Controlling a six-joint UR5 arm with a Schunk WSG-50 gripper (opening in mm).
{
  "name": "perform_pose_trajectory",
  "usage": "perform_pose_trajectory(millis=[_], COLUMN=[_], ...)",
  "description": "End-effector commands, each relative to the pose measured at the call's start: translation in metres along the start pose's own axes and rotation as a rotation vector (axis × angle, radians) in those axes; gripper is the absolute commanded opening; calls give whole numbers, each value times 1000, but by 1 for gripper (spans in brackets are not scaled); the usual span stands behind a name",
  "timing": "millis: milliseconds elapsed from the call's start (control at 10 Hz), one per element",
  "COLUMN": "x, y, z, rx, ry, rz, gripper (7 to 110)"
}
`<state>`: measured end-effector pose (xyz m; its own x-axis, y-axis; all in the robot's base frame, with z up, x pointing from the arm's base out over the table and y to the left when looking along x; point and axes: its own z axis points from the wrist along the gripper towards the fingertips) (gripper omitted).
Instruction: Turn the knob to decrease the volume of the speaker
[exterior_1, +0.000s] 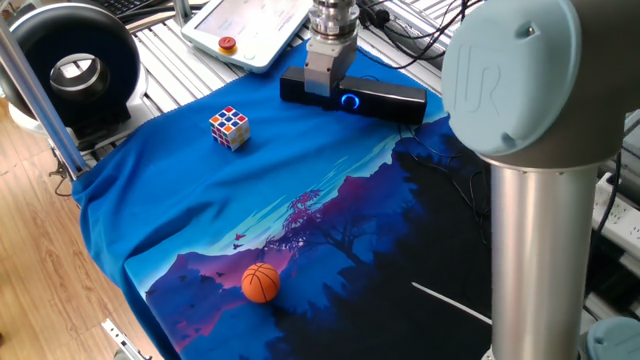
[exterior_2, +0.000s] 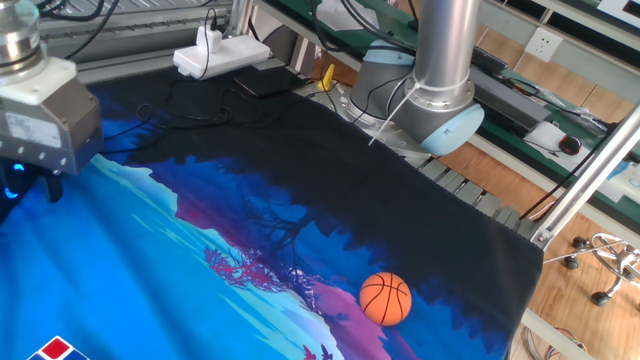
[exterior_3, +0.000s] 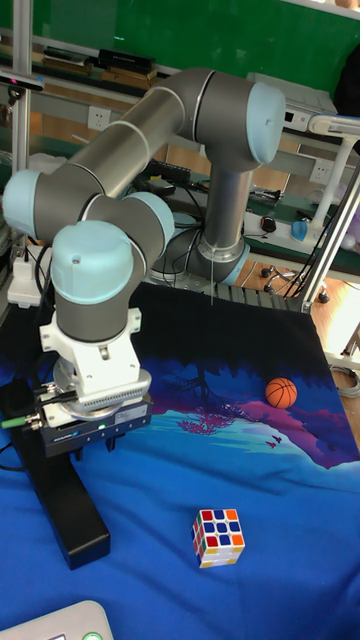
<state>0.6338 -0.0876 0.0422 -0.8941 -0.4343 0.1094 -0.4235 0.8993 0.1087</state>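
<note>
The speaker (exterior_1: 385, 100) is a slim black bar at the far edge of the blue cloth. It also shows in the tall fixed view as the speaker (exterior_3: 70, 510). Its knob (exterior_1: 349, 100) glows with a blue ring at the bar's middle. My gripper (exterior_1: 323, 92) hangs upright over the bar, just left of and slightly above the knob. Seen from the other side, the gripper (exterior_2: 30, 188) has one dark finger (exterior_2: 55, 185) beside the blue glow at the frame's left edge. The fingers stand apart with nothing gripped. The tall fixed view has my gripper (exterior_3: 98, 445) covering the knob.
A Rubik's cube (exterior_1: 229, 128) lies left of the speaker and an orange ball (exterior_1: 260, 282) near the cloth's front. A big black ring device (exterior_1: 70, 70) and a pendant with a red button (exterior_1: 228, 44) sit beyond the cloth. The arm's base column (exterior_2: 440, 70) stands at the table edge.
</note>
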Motion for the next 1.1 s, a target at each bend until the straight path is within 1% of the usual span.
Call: perform_pose_trajectory(millis=[0, 100, 300, 500, 600, 700, 800, 1000], x=[24, 29, 31, 33, 31, 25, 24, 22], y=[6, 4, -2, -5, -7, -7, -7, -13], z=[1, 3, 4, 3, 4, 3, 3, 7], rx=[10, 23, 40, 56, 64, 62, 67, 73], ry=[52, 62, 71, 76, 64, 38, 27, 15], rz=[48, 58, 77, 116, 125, 126, 127, 117], gripper=[44, 44, 44, 44, 44, 44, 44, 44])
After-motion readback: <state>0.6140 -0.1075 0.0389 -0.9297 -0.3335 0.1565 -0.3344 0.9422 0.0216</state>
